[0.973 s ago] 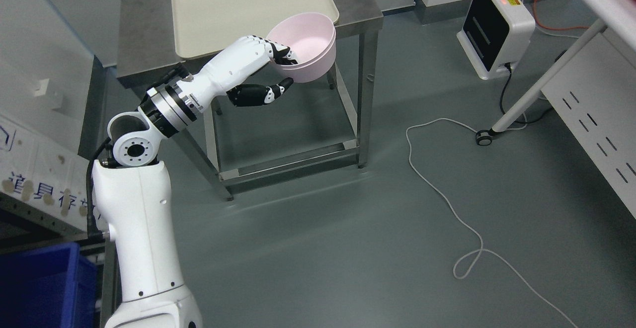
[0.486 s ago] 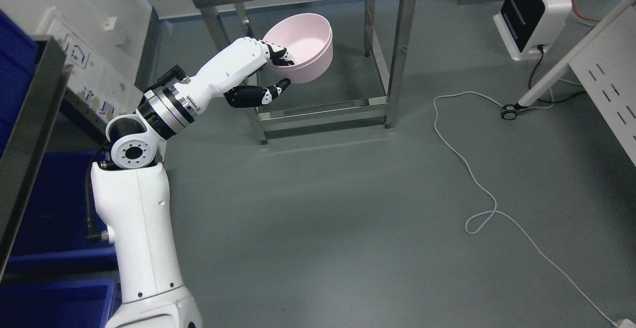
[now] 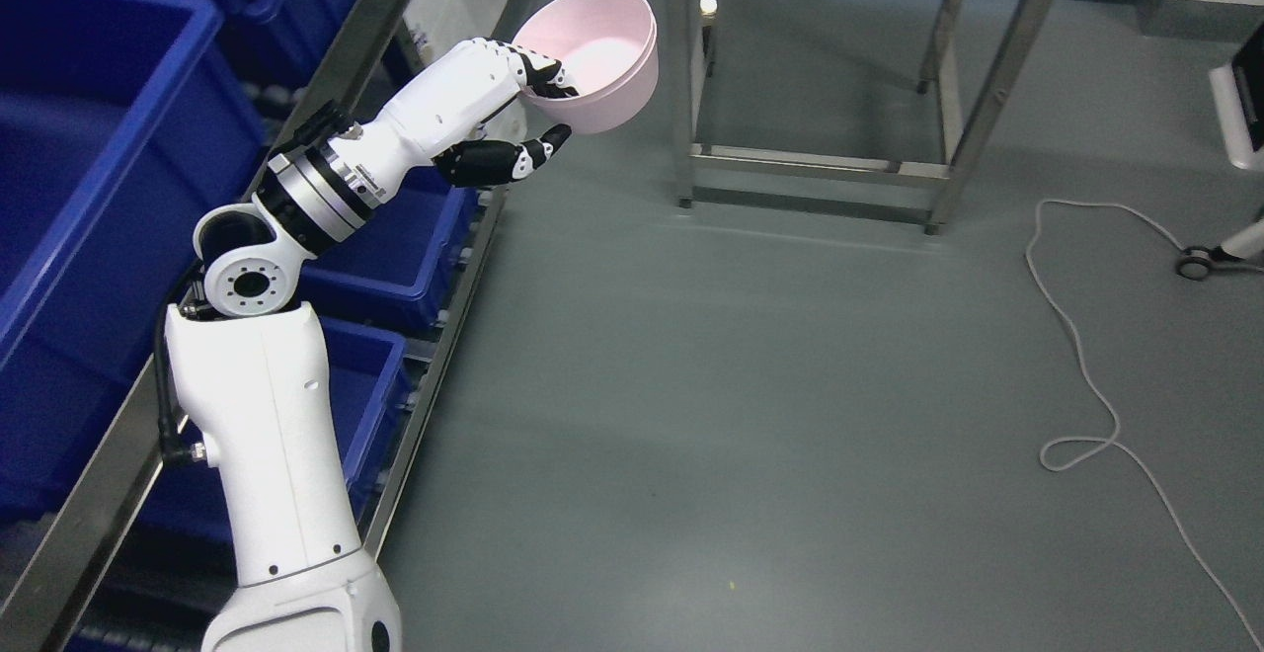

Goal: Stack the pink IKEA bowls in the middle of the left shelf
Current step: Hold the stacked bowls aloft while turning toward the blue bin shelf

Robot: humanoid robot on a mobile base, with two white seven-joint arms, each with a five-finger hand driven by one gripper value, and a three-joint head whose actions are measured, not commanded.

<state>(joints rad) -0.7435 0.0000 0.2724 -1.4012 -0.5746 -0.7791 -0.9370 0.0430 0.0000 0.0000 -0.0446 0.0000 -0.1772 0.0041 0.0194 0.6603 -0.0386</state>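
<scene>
Left hand [image 3: 513,114] grips pink bowl [image 3: 597,57] (rim pinched).

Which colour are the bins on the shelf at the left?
The bins are dark blue; the head view, the only one, shows them beside the left hand, which holds the pink bowl.

the left hand [image 3: 513,109] holds a pink bowl [image 3: 597,59] up in the air, fingers [image 3: 546,76] hooked over its near rim and the thumb against its outer wall, the opening tilted toward the camera. blue bins [image 3: 89,188] fill the metal shelf [image 3: 434,336] along the left edge. a white cable [image 3: 1081,375] trails over the grey floor [image 3: 741,415] at right
</scene>
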